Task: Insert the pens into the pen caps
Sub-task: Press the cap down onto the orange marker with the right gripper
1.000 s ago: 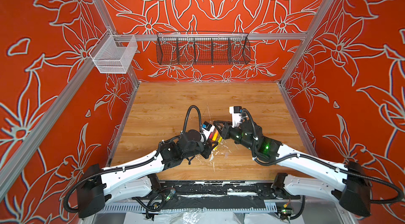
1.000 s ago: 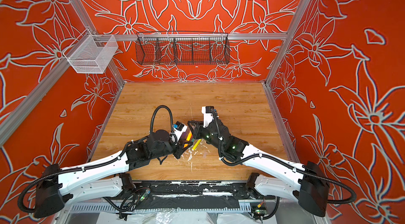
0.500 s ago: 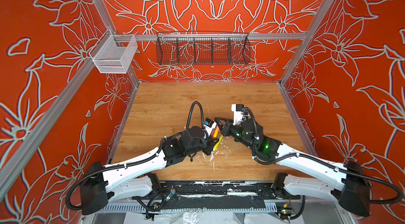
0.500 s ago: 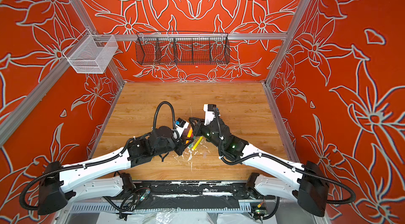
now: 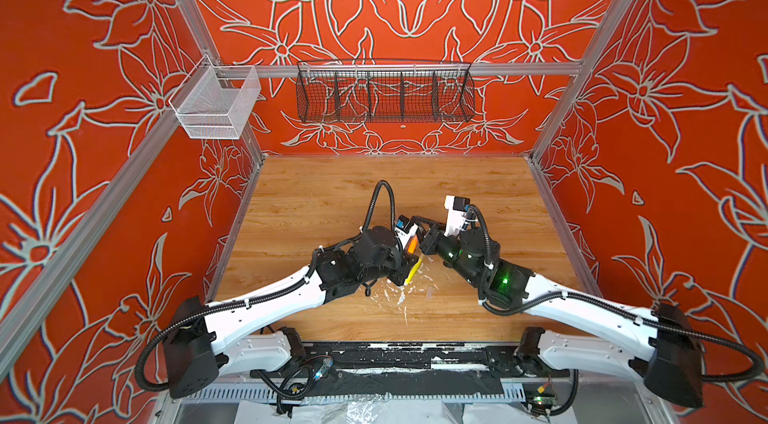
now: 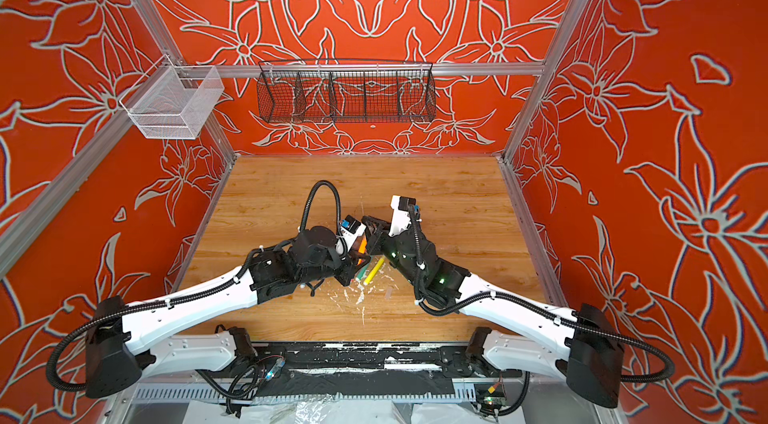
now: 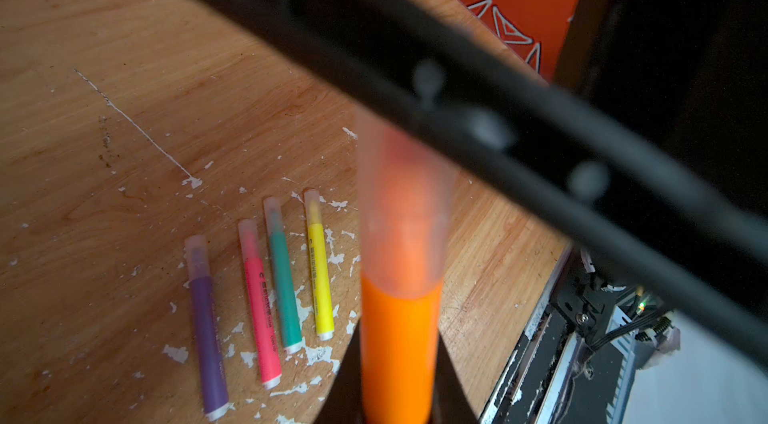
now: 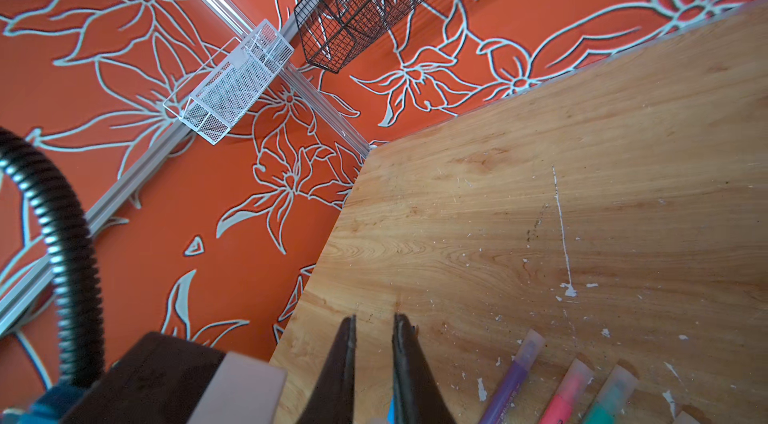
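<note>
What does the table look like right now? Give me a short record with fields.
Left end effector: shut on the orange pen
Orange pen tip: inside a clear cap
Right end effector: shut; held item, if any, unclear
On table: purple pen, pink pen, green pen, yellow pen, in a row, each capped

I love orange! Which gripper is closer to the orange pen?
Left. The left gripper clamps the orange pen by its body. The right gripper sits just past its capped end; touching or not, I cannot tell.
</note>
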